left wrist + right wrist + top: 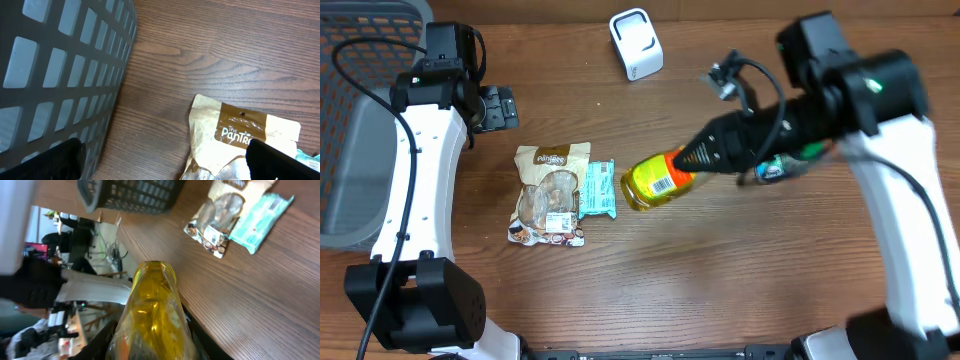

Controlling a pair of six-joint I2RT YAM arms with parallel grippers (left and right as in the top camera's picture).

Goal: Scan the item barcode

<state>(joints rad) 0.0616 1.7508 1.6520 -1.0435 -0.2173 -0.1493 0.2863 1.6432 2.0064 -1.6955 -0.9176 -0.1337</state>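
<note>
the right gripper (705, 157) is clamped on one end of the yellow bottle (658, 181), holding it off the table, its arm reaching in from the bottle's right. the left gripper (498, 107) hangs well to the bottle's left, jaws spread wide.

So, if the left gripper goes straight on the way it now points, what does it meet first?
The left gripper would likely meet bare table, between the grey basket and the brown snack pouch; depth is unclear.

Basket (360, 130) at left edge; scanner (636, 43) top centre; mid-frame, left to right: bag (550, 195), packet (599, 189), bottle (660, 178).
</note>
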